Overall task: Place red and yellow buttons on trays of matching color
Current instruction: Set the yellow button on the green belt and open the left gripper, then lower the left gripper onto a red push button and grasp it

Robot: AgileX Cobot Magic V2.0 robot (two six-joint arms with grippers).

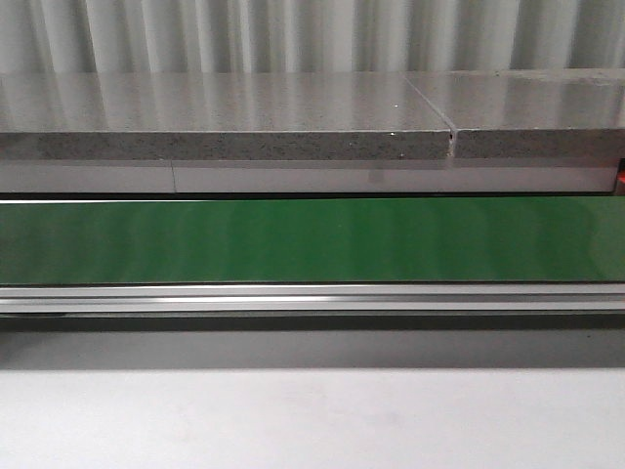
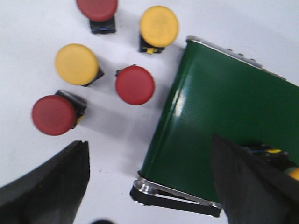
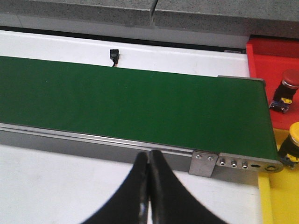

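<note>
Front view: only the green conveyor belt point(image 1: 312, 239) runs across the middle of the frame, with the white table point(image 1: 312, 420) along the bottom and a grey stone ledge point(image 1: 225, 127) above. No button or arm shows here, and only a bit of the red tray at the right edge, so this view gives no check on a grasp.

Left wrist view: the left gripper point(image 2: 149, 186) stands spread wide and empty at the bottom of the frame. Five buttons sit on the table in the upper left: a red button point(image 2: 135, 85) near centre, a second red button point(image 2: 53, 115) at left, a third red button point(image 2: 97, 8) cut by the top edge, a yellow button point(image 2: 76, 64) and another yellow button point(image 2: 159, 26). They are close together, so a descending finger could likely knock a neighbour or catch the belt's end.

Right wrist view: the right gripper point(image 3: 148, 196) is pressed together, holding nothing. At the right edge a red tray point(image 3: 266, 70) holds one red button point(image 3: 289, 79), and a yellow tray point(image 3: 280, 200) one yellow button point(image 3: 293, 140). A wrong colour match is the main risk.
</note>
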